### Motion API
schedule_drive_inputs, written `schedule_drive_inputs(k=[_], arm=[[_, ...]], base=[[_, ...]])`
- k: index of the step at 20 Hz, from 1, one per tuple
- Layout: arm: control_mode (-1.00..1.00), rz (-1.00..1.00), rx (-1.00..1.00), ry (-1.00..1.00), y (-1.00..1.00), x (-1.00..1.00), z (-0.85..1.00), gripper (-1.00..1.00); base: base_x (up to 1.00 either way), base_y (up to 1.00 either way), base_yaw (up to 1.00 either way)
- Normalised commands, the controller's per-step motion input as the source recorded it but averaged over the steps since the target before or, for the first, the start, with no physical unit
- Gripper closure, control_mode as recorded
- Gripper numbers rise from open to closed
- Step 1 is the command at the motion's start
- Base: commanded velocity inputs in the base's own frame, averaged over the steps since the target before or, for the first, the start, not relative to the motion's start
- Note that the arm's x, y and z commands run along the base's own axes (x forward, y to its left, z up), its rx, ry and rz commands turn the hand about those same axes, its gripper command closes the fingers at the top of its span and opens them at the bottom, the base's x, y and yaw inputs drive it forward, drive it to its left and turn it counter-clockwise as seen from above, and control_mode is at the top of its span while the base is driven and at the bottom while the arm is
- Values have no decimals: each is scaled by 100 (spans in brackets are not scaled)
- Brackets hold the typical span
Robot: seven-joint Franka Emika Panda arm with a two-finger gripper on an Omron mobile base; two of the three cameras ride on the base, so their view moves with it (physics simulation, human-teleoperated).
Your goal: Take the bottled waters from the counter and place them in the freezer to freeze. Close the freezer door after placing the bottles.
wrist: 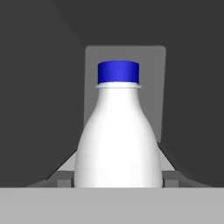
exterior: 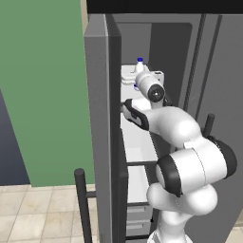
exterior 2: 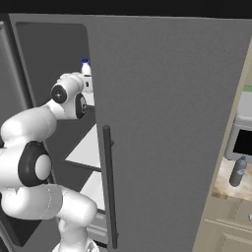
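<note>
White bottle (wrist: 117, 131), blue cap, stands upright inside the freezer (exterior: 137, 137) at an upper shelf (exterior: 137, 135); cap visible over the arm (exterior: 182, 156) in both base views. Hand view: bottle dead ahead, very close, fingers showing on both sides of it, low in view. Gripper (exterior: 140, 80) hard up against the bottle, but can't tell if it's clamped on it or let go; jaws visible, one finger each side of the bottle. Likely at the put-down step for bottle no. 1, either just before release or just after.

Second bottle (exterior 2: 238, 172), grey w/ bluish cap, on the counter (exterior 2: 231, 184) far right, upright, near a microwave (exterior 2: 243, 140). Well apart from the arm. Not fetched yet.

Freezer door (exterior: 98, 133) swung wide open, edge-on at left of left base view, its bar handle (exterior: 83, 204) low in front. Other fridge door (exterior 2: 172, 128) shut.

Tally: roughly half of the carrying done, if the first bottle gets left standing. Left to do: back hand out w/o tipping it, fetch grey bottle, shelve it, shut door.
</note>
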Motion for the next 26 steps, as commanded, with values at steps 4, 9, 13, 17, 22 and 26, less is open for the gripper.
schedule_drive_inputs(k=[4, 9, 13, 17, 22, 26], arm=[[-100, 0, 0, 0, -2, 0, -48, 100], [-100, 0, 0, 0, 0, 0, -25, 100], [-100, 0, 1, 0, 0, 0, -11, 100], [-100, 0, 1, 0, 0, 0, -10, -100], [-100, 0, 0, 0, 0, 0, -5, -100], [-100, 0, 0, 0, 0, 0, 0, -100]], base=[[0, 0, 0], [0, 0, 0], [0, 0, 0], [0, 0, 0], [0, 0, 0], [0, 0, 0]])
